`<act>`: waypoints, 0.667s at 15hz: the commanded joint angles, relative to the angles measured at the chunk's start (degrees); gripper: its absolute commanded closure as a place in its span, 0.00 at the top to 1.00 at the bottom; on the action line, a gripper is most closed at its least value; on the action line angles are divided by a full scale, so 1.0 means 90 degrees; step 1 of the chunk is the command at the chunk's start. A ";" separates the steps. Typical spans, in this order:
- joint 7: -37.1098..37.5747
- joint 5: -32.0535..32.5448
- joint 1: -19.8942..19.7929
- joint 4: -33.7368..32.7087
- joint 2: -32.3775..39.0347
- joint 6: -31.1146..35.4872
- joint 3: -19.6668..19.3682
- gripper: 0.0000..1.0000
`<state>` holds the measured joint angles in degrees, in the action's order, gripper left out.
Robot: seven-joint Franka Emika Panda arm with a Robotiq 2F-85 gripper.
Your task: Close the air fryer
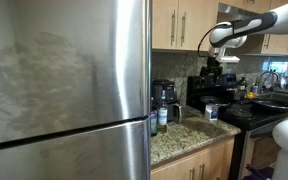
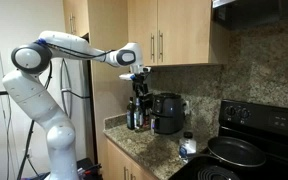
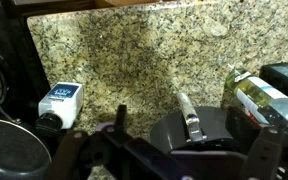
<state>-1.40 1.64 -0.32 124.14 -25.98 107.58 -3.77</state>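
Observation:
The air fryer [image 2: 166, 113] is a black appliance on the granite counter, between a cluster of bottles and the stove. It also shows in an exterior view [image 1: 206, 92]. In the wrist view I look down on its dark top [image 3: 212, 128], with a silver handle [image 3: 189, 118] sticking out toward the counter. My gripper [image 2: 139, 78] hangs in the air above the air fryer, apart from it; it also shows in an exterior view [image 1: 212, 62]. Its fingers [image 3: 189, 145] are spread wide, open and empty. I cannot tell how far the fryer's drawer is out.
Bottles [image 2: 134, 115] stand beside the fryer. A white container [image 3: 59, 100] sits on the counter near the black stove, which holds a pan [image 2: 234, 150]. A steel fridge [image 1: 64, 90] fills one side. Wooden cabinets [image 2: 169, 35] hang overhead.

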 commanded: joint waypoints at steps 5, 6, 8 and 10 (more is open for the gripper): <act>-0.0525 -0.0438 0.0115 0.0220 0.0686 0.0072 -0.0125 1.00; -0.0636 -0.0569 0.0147 0.0430 0.0854 0.0152 -0.0112 1.00; -0.0971 -0.0792 0.0182 0.0805 0.1159 0.0305 -0.0078 1.00; -0.1053 -0.0959 0.0152 0.1235 0.1344 0.0793 -0.0034 1.00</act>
<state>-8.25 -4.51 0.98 130.65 -16.06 109.46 -3.98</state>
